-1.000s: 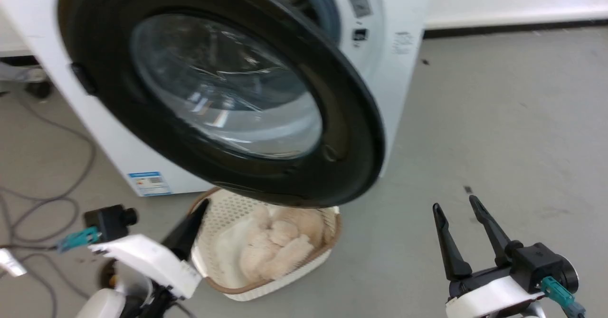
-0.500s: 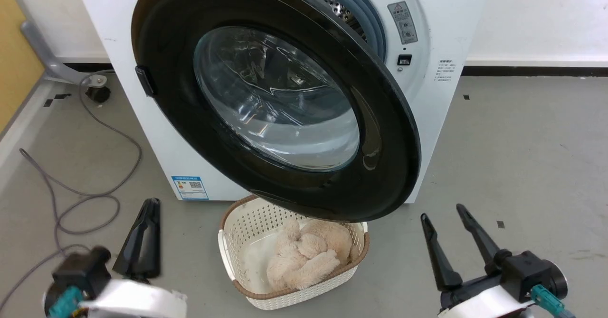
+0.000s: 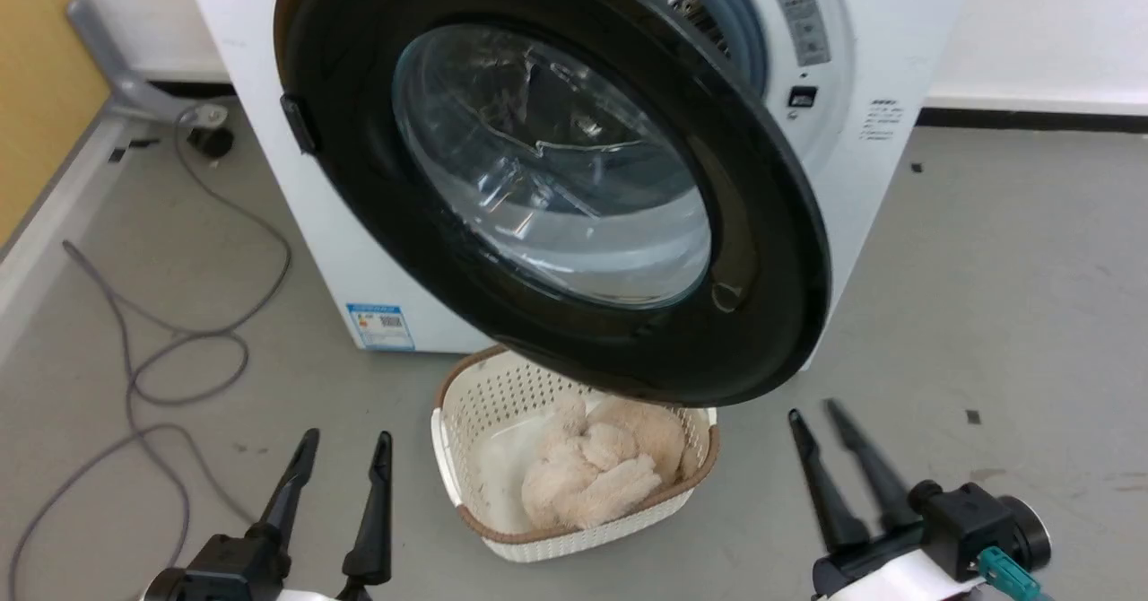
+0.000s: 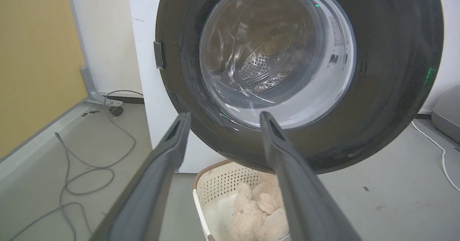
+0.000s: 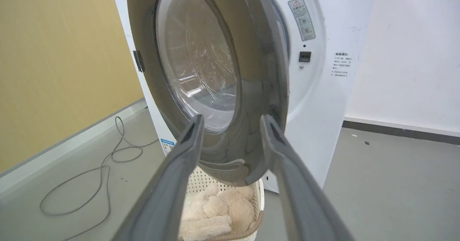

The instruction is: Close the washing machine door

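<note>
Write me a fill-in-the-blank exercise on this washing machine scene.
1. The large round black-rimmed door with a clear glass bowl of the big white front-loading washing machine stands ____, not latched.
2. In the head view, the blue sticker sits low on the machine's front, towards its ____ side.
3. The left gripper, open, and the right gripper, closing, each hold ____.
Missing words: open; left; nothing.

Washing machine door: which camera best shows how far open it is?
Right wrist view: the washing machine door stands nearly edge-on, clear of the washing machine. Head view shows it obliquely; left wrist view faces its glass.
</note>
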Tool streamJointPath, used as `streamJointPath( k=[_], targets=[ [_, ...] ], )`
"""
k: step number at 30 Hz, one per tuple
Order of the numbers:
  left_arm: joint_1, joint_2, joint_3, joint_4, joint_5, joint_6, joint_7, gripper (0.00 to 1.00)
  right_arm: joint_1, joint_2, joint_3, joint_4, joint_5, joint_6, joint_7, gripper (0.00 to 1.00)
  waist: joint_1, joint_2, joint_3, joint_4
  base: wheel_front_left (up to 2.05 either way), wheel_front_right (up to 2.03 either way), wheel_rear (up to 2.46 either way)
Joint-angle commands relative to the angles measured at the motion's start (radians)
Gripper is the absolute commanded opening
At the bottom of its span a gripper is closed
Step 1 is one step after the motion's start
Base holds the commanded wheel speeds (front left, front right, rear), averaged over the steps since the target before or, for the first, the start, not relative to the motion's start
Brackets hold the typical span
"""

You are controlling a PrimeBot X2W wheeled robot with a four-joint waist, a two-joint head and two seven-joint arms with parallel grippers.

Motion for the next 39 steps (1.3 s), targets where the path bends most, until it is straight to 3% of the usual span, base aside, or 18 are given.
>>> streamJointPath(
  k=[1, 7, 15, 27, 35, 39],
  targets=[
    [-0.010, -0.006, 0.005, 0.002, 0.007, -0.006, -0.004, 1.00, -0.009, -0.010, 0.005, -0.005, 0.006, 0.001, -0.005, 0.00, 0.0001, -0.0001, 0.014, 0.011, 0.00, 0.00, 0.00],
    [-0.042, -0.042, 0.022, 0.010, 0.040, -0.039, -0.004, 1.00, -0.103, -0.077, 0.069, 0.022, 0.011, 0.001, -0.004, 0.00, 0.0001, -0.0001, 0.073, 0.043, 0.00, 0.00, 0.00],
    [-0.103, -0.087, 0.043, 0.017, 0.072, -0.080, -0.004, 1.00, -0.317, -0.214, 0.125, 0.094, 0.071, 0.001, 0.043, 0.00, 0.0001, -0.0001, 0.166, 0.097, 0.00, 0.00, 0.00],
    [-0.192, -0.152, 0.067, 0.019, 0.085, -0.119, -0.004, 1.00, -0.575, -0.354, 0.046, 0.213, 0.144, 0.001, 0.124, 0.00, 0.0001, -0.0001, 0.295, 0.188, 0.00, 0.00, 0.00],
    [-0.237, -0.170, 0.075, 0.025, 0.084, -0.137, -0.004, 1.00, -0.747, -0.401, -0.004, 0.300, 0.178, 0.001, 0.176, 0.00, 0.0001, -0.0001, 0.367, 0.229, 0.00, 0.00, 0.00],
    [-0.253, -0.174, 0.077, 0.028, 0.082, -0.142, -0.004, 1.00, -0.818, -0.388, -0.054, 0.346, 0.200, 0.001, 0.198, 0.00, 0.0001, -0.0001, 0.388, 0.237, 0.00, 0.00, 0.00]
  ],
)
